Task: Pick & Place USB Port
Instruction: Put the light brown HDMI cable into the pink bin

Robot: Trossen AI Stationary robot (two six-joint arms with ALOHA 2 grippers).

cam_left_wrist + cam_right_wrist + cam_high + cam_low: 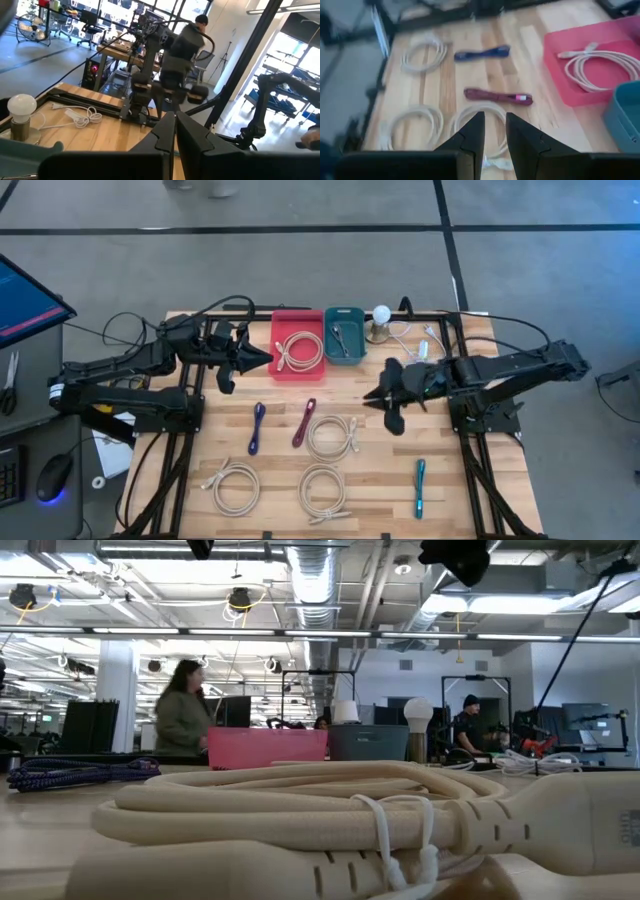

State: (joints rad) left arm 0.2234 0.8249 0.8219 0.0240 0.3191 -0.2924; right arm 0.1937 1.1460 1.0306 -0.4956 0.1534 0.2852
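Risk: coiled cream cables lie close together near the table's (470, 490) front edge, so a descending gripper could, I judge, snag a neighbouring loop and drag two at once.
Right gripper (378, 396): hovers above the table's middle, over the centre cream coil (332, 436); fingers a narrow gap apart, holding nothing.
Left gripper (262, 358): raised near the back edge beside the red bin (282, 320); fingers nearly closed, empty.
Task cables: one cream cable (299, 350) already lies in the red bin; a blue cable (257, 427) and maroon cable (304, 421) lie mid-table, a teal one (420, 487) near the front right corner.
Teal bin (345, 315): just beside the red bin.
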